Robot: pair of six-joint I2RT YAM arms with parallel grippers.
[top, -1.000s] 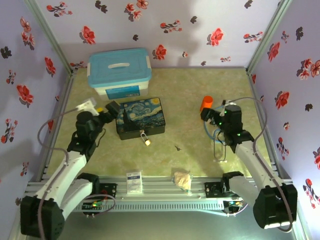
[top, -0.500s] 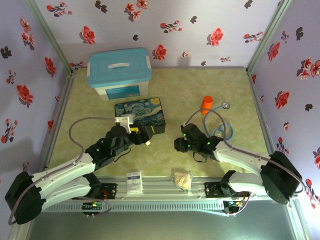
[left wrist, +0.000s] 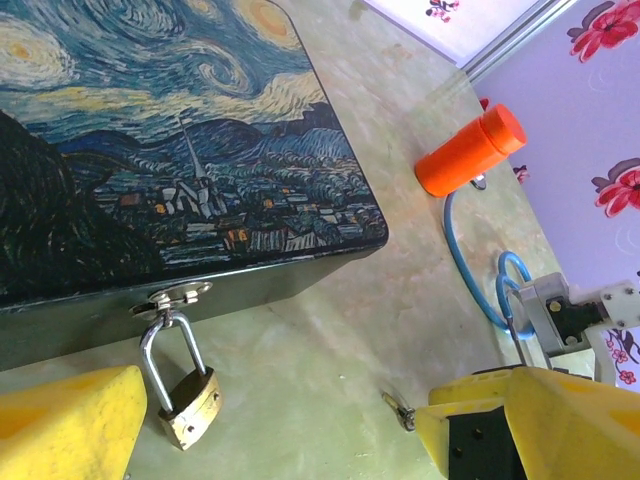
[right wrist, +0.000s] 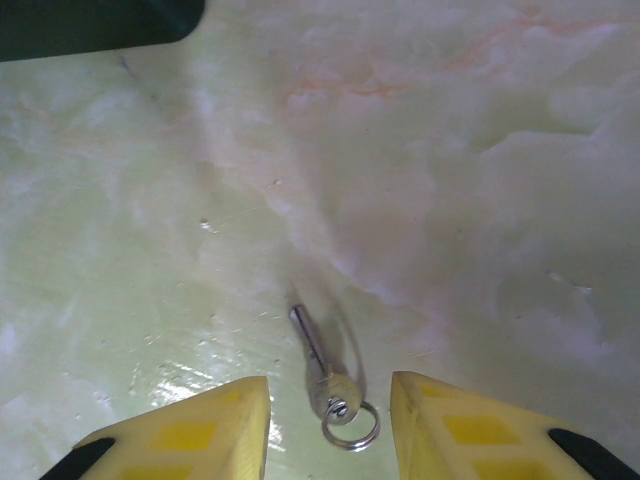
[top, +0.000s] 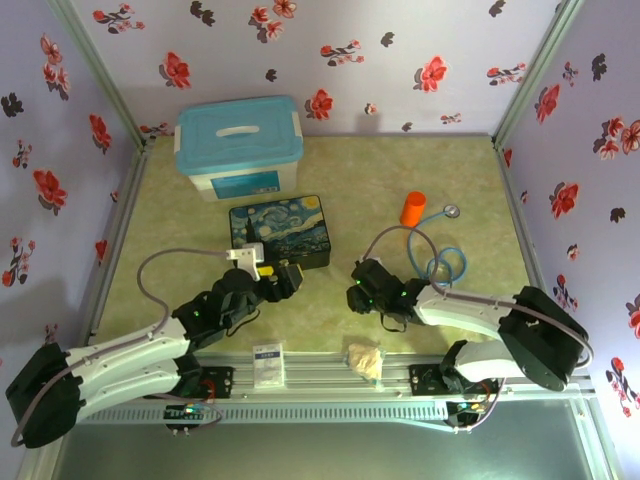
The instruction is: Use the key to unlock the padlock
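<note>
The brass padlock (left wrist: 186,402) hangs by its silver shackle from the hasp on the front of the dark painted box (left wrist: 150,150). My left gripper (left wrist: 295,445) hovers low just in front of it, open, with one yellow finger (left wrist: 60,425) beside the padlock's body. From above, that gripper (top: 285,277) sits at the box's (top: 280,230) front edge. The small key (right wrist: 322,362) lies flat on the floor with its ring toward the camera. Open and narrowed, my right gripper (right wrist: 328,425) straddles the key's head without touching it. The key (left wrist: 398,408) also appears right of the padlock.
An orange cylinder (top: 412,208) and a coiled blue cable (top: 445,262) lie behind the right arm. A blue-lidded bin (top: 238,145) stands at the back left. A white card (top: 267,365) and a crumpled scrap (top: 365,358) rest on the front rail.
Both arms swung in from the sides to the middle. The left gripper settled in front of the padlock. The right gripper came down over the key and narrowed its jaws around it.
</note>
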